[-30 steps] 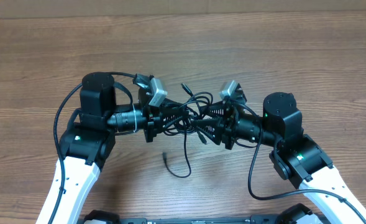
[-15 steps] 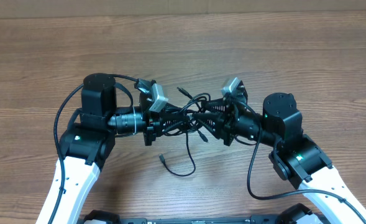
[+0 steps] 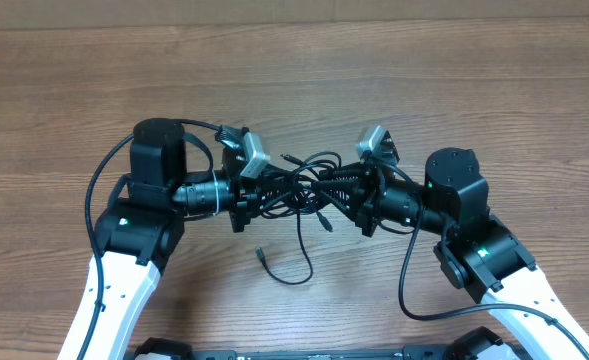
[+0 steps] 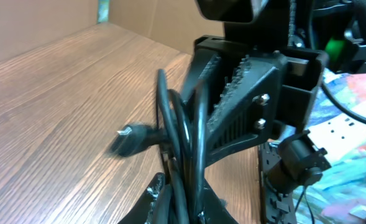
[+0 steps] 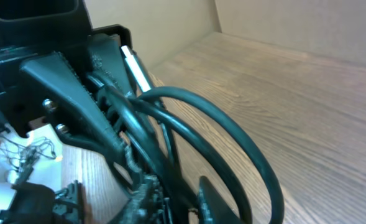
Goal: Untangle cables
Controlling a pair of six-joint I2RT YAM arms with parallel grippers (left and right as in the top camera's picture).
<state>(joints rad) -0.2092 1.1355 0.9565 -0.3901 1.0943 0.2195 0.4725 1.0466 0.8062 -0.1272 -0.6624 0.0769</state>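
Note:
The cables [image 3: 302, 178] form a black tangle held above the table between both grippers. My left gripper [image 3: 274, 190] comes in from the left and is shut on the cables [image 4: 176, 134]; its jaws [image 4: 184, 194] pinch several strands. My right gripper [image 3: 320, 192] faces it from the right, and its jaws [image 5: 174, 184] are closing on a strand while loops of cable [image 5: 232, 130] arch past them. One strand [image 3: 301, 240] hangs down to the table and ends in a small plug [image 3: 261, 253]. Another plug [image 4: 130, 137] sticks out to the left.
A wooden table [image 3: 474, 90] spreads all round, with a cardboard wall [image 3: 294, 10] along the far edge. Each arm's own thicker cable loops outward, one at the left [image 3: 98, 185] and one at the right [image 3: 404, 290]. The arm bases sit at the near edge.
My right gripper has closed further on the tangle. The bundle has tightened between the two grippers, and the hanging strand's plug has moved a little.

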